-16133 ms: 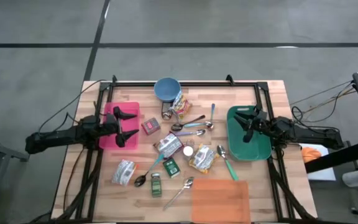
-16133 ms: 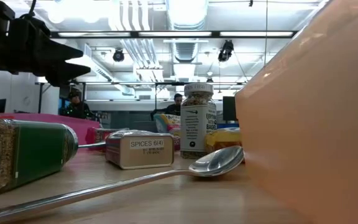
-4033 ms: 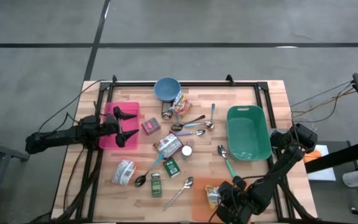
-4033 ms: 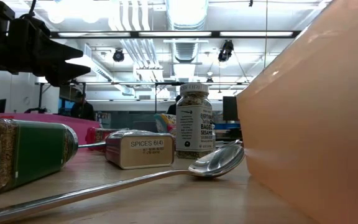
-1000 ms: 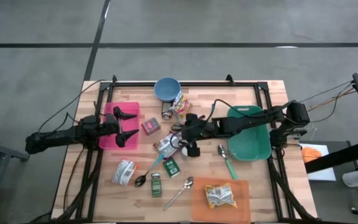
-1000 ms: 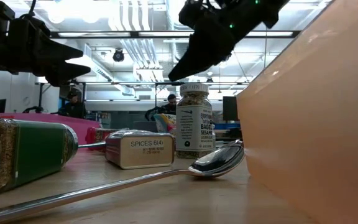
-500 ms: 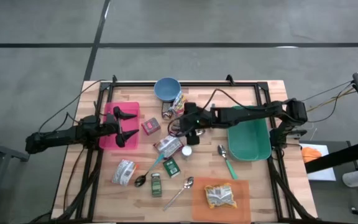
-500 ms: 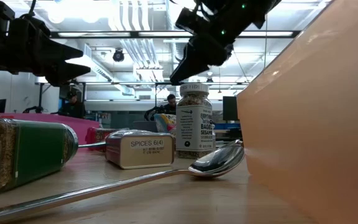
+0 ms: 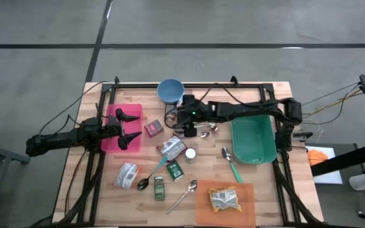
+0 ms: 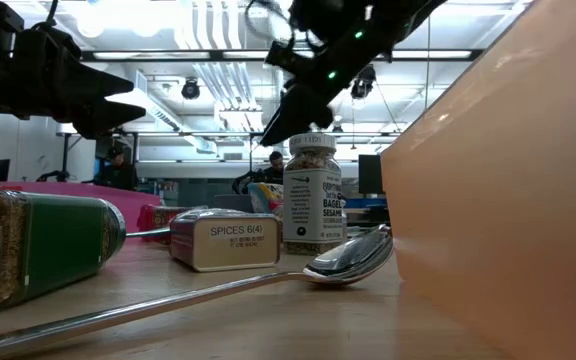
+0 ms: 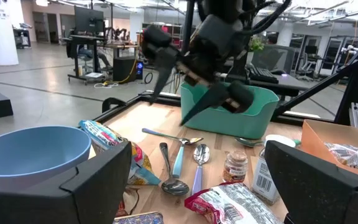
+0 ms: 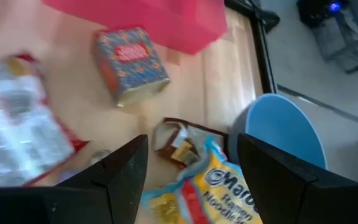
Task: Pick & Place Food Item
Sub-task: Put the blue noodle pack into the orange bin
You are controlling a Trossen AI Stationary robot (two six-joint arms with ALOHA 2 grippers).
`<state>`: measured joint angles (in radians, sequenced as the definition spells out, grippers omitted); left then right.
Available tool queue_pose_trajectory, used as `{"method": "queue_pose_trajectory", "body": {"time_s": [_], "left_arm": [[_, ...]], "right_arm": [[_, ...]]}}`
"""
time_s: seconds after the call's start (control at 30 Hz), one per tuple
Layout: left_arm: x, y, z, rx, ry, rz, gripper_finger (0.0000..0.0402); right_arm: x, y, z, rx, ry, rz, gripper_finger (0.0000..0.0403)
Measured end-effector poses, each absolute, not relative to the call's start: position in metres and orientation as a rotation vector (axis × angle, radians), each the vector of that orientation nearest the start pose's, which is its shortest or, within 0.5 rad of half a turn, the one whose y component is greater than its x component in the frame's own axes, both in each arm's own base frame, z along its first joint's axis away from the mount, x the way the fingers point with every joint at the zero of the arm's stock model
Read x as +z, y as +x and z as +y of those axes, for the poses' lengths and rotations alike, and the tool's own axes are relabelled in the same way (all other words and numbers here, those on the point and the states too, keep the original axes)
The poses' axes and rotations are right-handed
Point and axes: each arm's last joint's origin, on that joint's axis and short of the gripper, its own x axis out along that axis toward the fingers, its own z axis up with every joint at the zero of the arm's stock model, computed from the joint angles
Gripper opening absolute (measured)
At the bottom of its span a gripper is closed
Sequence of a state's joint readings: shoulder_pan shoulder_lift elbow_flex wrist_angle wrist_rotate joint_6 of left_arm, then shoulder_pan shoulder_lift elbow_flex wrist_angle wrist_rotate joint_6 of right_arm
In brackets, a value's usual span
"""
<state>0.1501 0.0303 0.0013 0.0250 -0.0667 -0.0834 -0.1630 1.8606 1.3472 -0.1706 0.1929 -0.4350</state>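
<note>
Your right gripper (image 9: 184, 118) has moved from the middle of the table toward the blue bowl (image 9: 170, 90), fingers apart and holding nothing, above the noodle packet (image 12: 219, 186). Your left gripper (image 9: 129, 129) waits spread wide over the pink tray (image 9: 111, 139)

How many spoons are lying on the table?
7: four clustered spoons under the right arm, green-handled spoon by the green bin, teal-handled spoon and silver spoon nearer the front. More may be hidden.
</note>
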Motion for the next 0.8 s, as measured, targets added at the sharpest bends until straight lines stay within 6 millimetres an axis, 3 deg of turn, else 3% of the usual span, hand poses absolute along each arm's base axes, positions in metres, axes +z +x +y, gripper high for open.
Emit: {"method": "queue_pose_trajectory", "body": {"time_s": [0.47,0.8], "left_arm": [[0.164,0.098,0.017,0.216,-0.083,-0.005,0.0372],[0.164,0.098,0.017,0.217,-0.083,-0.005,0.0372]], "right_arm": [[0.195,0.446,-0.086,-0.316,-0.509,0.841,0.0244],[0.174,0.454,-0.089,-0.337,-0.571,0.908,0.0244]]}}
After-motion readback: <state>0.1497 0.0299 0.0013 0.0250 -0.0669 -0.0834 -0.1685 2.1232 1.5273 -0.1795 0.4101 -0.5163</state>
